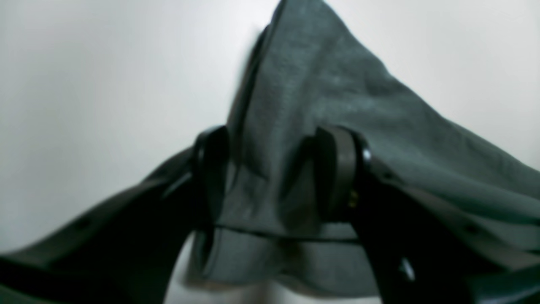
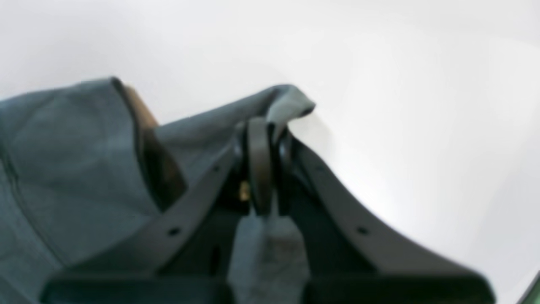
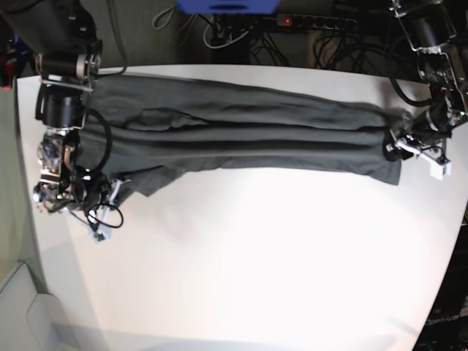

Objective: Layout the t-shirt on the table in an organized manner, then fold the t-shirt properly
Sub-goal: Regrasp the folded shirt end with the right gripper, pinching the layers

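T-shirt [image 3: 241, 139] is lying stretched across the far part of the bench [image 3: 278, 256]. Right end effector [image 2: 263, 126] is clamping its edge; left end effector [image 1: 274, 173] is open over bunched fabric. Power strip [image 3: 314, 22] and cables are sitting behind the bench.

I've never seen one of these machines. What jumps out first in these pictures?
A dark grey t-shirt stretched in long folds across the far half of a big white table. At each end is a black robot arm: the right gripper is shut on a corner of cloth, and the left gripper is open over bunched fabric.
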